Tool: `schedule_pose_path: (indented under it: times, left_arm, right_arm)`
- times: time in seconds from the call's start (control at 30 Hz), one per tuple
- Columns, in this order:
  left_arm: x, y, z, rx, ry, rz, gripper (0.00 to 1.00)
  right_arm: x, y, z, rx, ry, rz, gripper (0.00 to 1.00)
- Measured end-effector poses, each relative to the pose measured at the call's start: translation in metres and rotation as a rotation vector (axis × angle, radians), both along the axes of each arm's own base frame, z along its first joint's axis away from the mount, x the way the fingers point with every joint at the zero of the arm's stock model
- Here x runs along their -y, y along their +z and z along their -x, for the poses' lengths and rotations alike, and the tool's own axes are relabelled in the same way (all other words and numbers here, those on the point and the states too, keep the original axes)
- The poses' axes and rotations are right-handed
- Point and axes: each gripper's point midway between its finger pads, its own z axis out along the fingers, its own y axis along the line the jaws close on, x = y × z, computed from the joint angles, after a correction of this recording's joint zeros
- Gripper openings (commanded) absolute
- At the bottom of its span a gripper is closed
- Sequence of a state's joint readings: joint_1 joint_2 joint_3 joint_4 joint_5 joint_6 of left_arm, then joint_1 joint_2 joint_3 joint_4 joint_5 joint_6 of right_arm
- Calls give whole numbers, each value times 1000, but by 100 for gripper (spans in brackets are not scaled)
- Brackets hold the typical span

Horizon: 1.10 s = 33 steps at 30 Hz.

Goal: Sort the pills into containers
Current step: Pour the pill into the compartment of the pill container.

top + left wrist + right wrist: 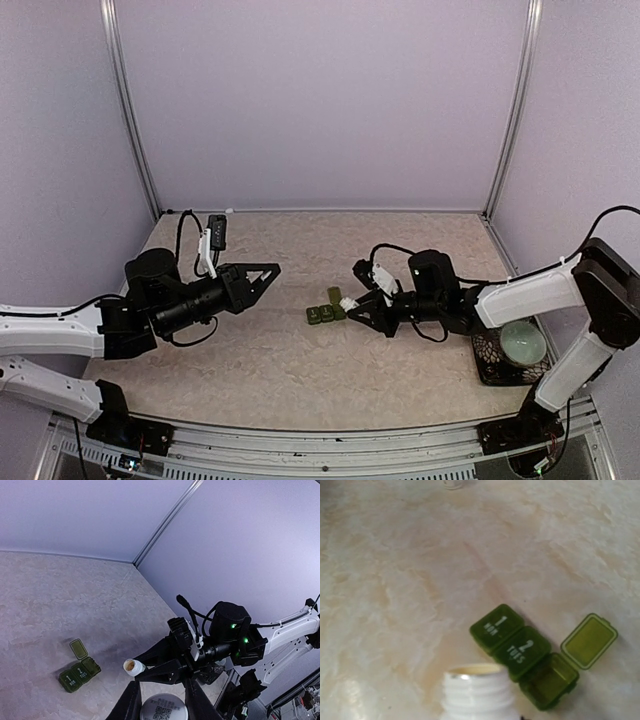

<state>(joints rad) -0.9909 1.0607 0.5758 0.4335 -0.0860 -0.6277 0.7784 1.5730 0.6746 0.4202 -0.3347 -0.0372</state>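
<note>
The pill box (520,652), a dark green strip of three joined compartments, is laid flat near the middle of the worktop (400,250), between the two hands. Two compartments are shut and marked "1 MON" and "2 TUES". The end one is open, with its lid (589,641) flipped back. What lies in the open compartment cannot be told.

A white bottle (477,692) is gripped by the right hand (356,305), whose fingers are closed on its body. It is held roughly level, with the uncapped threaded mouth pointed toward the pill box, just beside the open end. Whether they touch cannot be told. A tan inside is glimpsed in the mouth from the left wrist view, but the contents are not made out.

The left hand (268,271) is held above the worktop, well apart from the box. It is nearly closed on a white round cap (162,709) with a printed code.

A pale green bowl (522,343) is set on a dark mat (488,368) at the right edge; its contents cannot be made out.
</note>
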Motion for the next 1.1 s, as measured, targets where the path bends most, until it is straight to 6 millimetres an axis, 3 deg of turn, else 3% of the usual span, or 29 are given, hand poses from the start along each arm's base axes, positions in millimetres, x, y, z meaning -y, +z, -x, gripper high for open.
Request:
schedule_pose_path:
  times: [0.4,0.63,1.1]
  left_arm:
    - [2,-24,-5,-28,-18,-35,28]
    - [1,-24,-6,-26,-19,-29,28]
    - [0,-27,-5,-29,-17,-29,28]
  right_arm:
    - [-7,-20,-20,-51,-36,109,0]
    - [-7,-40,-26,-105,-49,187,0]
    - [-6,-53,-36,-165,-76,274,0]
